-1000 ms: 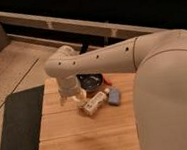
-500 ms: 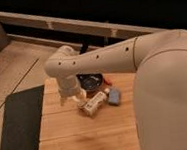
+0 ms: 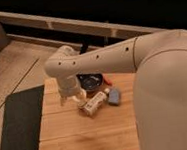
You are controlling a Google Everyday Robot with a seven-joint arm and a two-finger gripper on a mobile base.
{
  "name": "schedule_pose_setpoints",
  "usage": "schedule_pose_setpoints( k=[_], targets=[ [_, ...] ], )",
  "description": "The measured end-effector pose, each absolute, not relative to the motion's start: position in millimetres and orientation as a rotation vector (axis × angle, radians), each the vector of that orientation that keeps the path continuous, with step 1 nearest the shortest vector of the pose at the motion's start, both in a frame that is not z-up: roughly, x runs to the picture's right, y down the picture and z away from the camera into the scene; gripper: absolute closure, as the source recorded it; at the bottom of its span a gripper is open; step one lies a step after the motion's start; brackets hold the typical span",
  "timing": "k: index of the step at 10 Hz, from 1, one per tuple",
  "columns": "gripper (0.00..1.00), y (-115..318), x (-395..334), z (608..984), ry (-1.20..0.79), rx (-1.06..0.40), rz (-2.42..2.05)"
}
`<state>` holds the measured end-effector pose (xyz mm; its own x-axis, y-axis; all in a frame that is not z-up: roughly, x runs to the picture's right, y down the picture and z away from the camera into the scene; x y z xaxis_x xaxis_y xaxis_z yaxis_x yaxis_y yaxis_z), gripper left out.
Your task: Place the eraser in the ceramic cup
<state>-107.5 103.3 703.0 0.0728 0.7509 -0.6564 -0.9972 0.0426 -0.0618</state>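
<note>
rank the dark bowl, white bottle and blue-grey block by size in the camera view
1. dark bowl, partly hidden by the arm
2. white bottle, lying down; near the bowl's size, so unsure
3. blue-grey block, clearly smallest
The gripper hangs just left of the bottle.

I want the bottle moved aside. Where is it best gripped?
Probably across its white mid-body, coming from above: the bottle lies on its side, white tip toward the blue-grey block, so its long sides look free. The pincer hangs just left of it.
</note>
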Motion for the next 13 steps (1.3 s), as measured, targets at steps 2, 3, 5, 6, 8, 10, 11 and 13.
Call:
schedule_pose_setpoints(
  k=[2, 3, 5, 6, 8, 10, 11, 13],
  targets=[
    [0.35, 103, -108, 703, 0.523, -0.591, 1.434],
    [0.35, 103, -108, 703, 0.523, -0.591, 1.434],
    [0.35, 103, -108, 703, 0.523, -0.591, 1.434],
    [0.35, 103, -108, 703, 0.523, -0.591, 1.434],
    [0.35, 103, -108, 703, 0.523, -0.591, 1.434],
    [0.35, 102, -107, 703, 0.523, -0.587, 1.436],
    [0.35, 86, -99, 709, 0.515, -0.562, 1.464],
    [0.35, 40, -76, 726, 0.461, -0.505, 1.491]
  ],
)
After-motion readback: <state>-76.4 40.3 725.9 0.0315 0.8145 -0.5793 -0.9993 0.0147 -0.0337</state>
